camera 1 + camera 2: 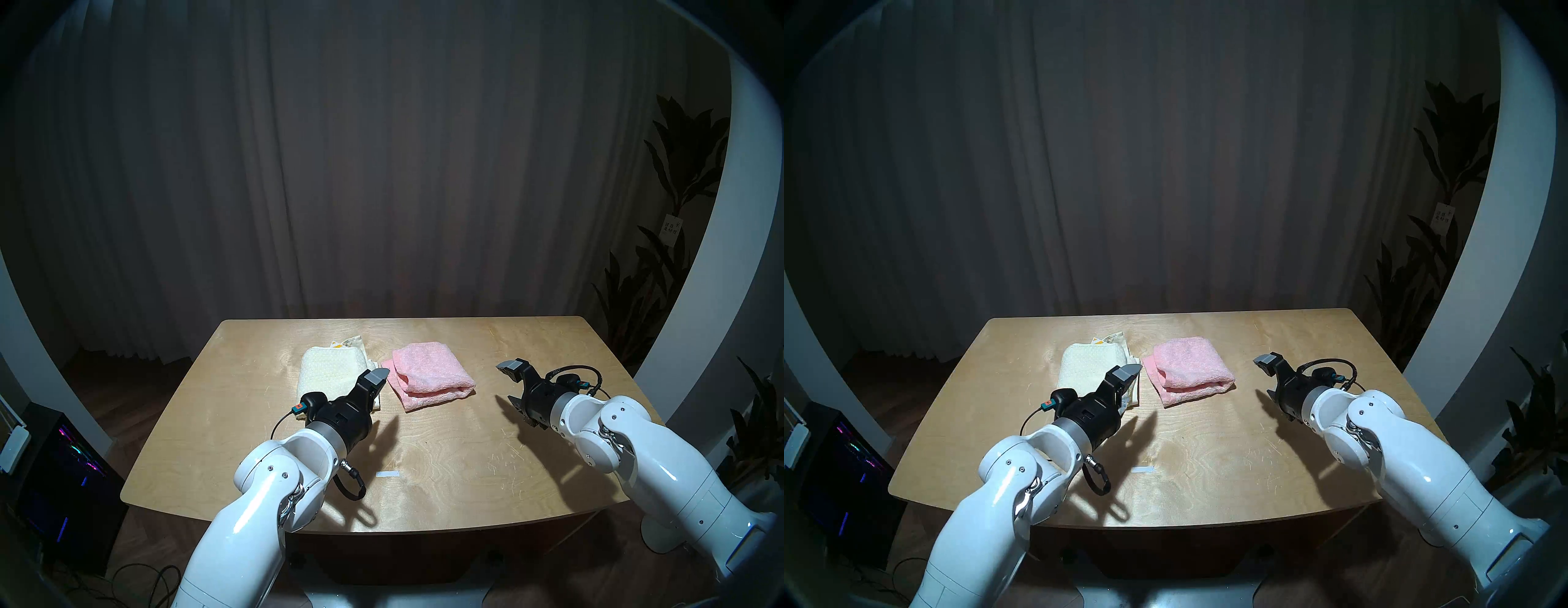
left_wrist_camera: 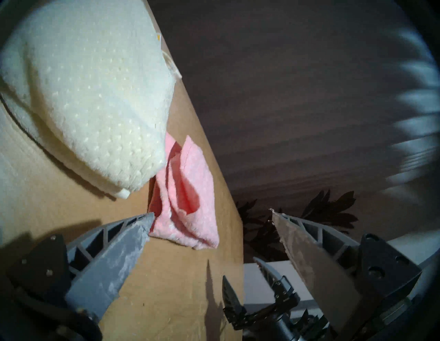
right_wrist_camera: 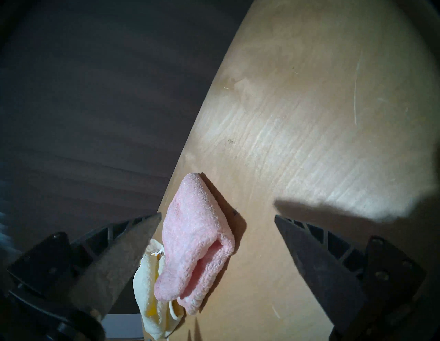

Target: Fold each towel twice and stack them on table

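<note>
I see both towels folded side by side on the table (image 1: 466, 446) — cream towel (image 1: 326, 373), pink towel (image 1: 428, 375) — unstacked; left gripper (image 1: 373, 388) and right gripper (image 1: 507, 384) jaws apart, empty.

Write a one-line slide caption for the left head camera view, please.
Folded cream towel and pink towel lie side by side, unstacked, near two open claws.

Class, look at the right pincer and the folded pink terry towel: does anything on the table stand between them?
Nothing visible does. Only bare light plywood tabletop lies between the open right pincer and the folded pink terry towel. The cream-yellow dotted towel lies beyond it, beside the left pincer.
</note>
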